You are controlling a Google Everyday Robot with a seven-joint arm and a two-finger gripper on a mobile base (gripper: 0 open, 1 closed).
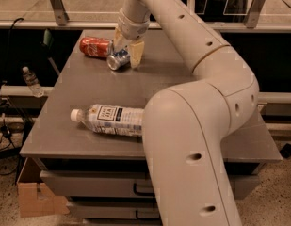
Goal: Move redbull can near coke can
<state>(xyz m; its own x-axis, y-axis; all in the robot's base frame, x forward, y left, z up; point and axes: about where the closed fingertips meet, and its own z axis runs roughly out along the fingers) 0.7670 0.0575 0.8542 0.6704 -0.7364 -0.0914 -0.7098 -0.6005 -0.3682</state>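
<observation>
The redbull can [117, 59], silver and blue, lies tilted on its side between the fingers of my gripper [127, 51], on the far part of the grey table [88, 88]. The gripper is open around it, one finger [137, 54] on its right and the other behind it. The coke can [94, 46], red with white script, lies on its side just left of the redbull can, a small gap between them.
A clear plastic water bottle [109, 119] with a white label lies on its side near the table's front. My arm [197, 126] covers the table's right front. A small bottle [31, 81] and a cardboard box [34, 197] are off the left side.
</observation>
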